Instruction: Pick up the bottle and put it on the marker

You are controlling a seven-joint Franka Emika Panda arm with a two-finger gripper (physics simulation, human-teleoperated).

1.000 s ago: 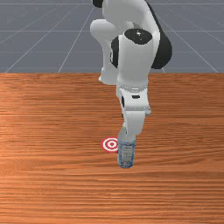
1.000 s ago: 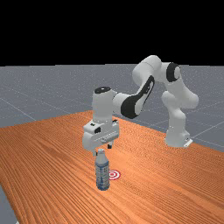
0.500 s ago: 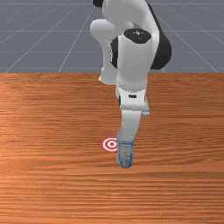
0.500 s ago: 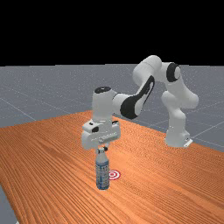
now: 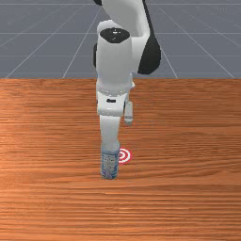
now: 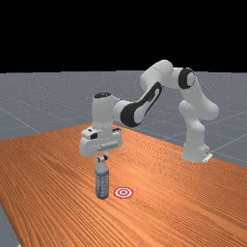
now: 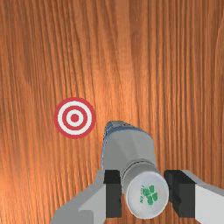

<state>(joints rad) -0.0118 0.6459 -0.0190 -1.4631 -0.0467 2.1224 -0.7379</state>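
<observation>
Holding the water bottle [image 6: 102,183] upright by its cap [image 7: 147,205], the claw [image 7: 145,192] stands narrowed to that width, a finger against either side; whether the bottle's foot clears the tabletop [image 5: 52,188], I cannot tell; past the bottle, near it toward the front view's right and somewhat toward the arm's mount [image 6: 195,150], lies the red-and-white bullseye marker [image 5: 125,156]; the carry looks short and diagonal, across to that side and back toward the mount; lowering straight down here would likely miss the rings.
</observation>
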